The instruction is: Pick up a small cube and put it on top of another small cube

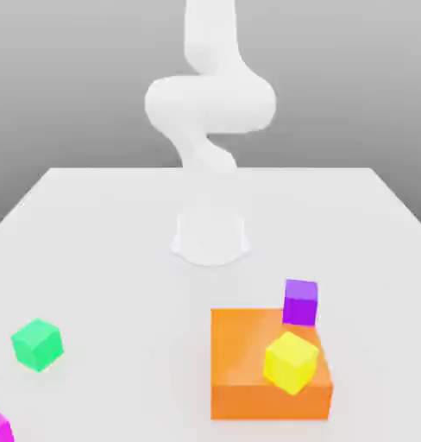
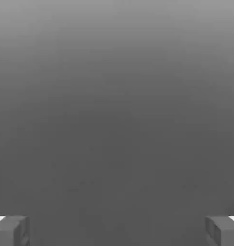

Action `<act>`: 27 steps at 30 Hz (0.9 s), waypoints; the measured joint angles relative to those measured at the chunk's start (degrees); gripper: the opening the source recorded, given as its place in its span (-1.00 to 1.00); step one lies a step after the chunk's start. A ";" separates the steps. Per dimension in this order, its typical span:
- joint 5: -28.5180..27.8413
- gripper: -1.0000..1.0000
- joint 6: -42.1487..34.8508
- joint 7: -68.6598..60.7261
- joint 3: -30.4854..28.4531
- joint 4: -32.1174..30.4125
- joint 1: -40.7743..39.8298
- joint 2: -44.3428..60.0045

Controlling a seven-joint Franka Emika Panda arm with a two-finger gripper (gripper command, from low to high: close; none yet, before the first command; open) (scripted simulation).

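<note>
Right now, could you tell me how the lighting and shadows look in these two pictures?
Exterior view: soft, even light; the white table carries almost no cast shadows, the backdrop fades from grey to lighter grey, and the orange block shows a pale sheen on top beside the yellow cube. Hand view: a smooth grey gradient, darker lower down, with the open claw and its fingertips evenly lit.
</note>
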 joint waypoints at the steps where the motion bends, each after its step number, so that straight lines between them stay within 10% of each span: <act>1: -0.50 0.00 0.43 0.47 -0.07 0.39 -0.78 2.26; 27: 2.41 0.00 11.16 1.36 -7.50 9.53 -16.30 56.46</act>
